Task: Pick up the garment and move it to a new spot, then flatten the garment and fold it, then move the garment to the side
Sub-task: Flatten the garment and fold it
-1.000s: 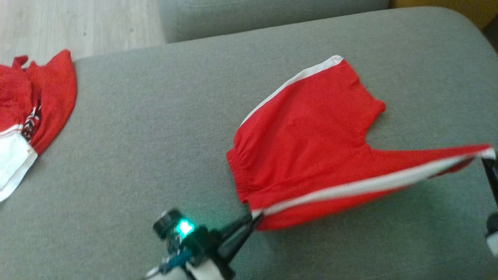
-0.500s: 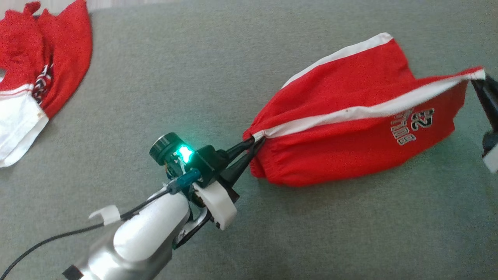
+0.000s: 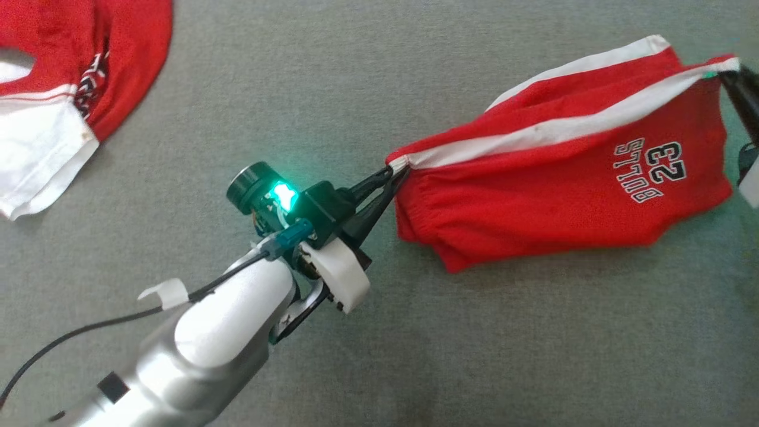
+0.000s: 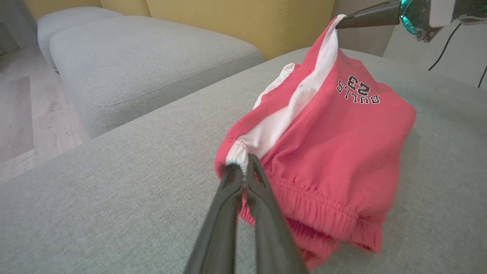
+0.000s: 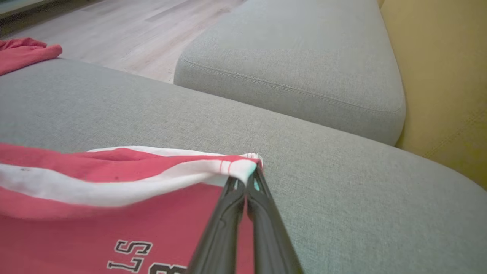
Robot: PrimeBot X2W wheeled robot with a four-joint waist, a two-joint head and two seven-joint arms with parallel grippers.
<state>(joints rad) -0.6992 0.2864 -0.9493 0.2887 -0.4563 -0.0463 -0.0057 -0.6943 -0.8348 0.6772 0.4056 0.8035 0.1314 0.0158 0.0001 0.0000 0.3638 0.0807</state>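
Red shorts (image 3: 563, 196) at right of head frame, on grey cushion (image 3: 332, 89), striped edge lifted taut. Left gripper (image 3: 397, 173) pinches the stripe's waistband end; right gripper (image 3: 726, 74) pinches its hem end, upper right. Second red garment (image 3: 89, 59) upper left.

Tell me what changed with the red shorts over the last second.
The left gripper and right gripper carried the near white stripe of the shorts away from the robot, over the far leg, so the BULLS 23 print now shows. Both stayed shut on the stripe's ends. The other red-and-white garment on the grey cushion stayed put; its shift is the camera's.
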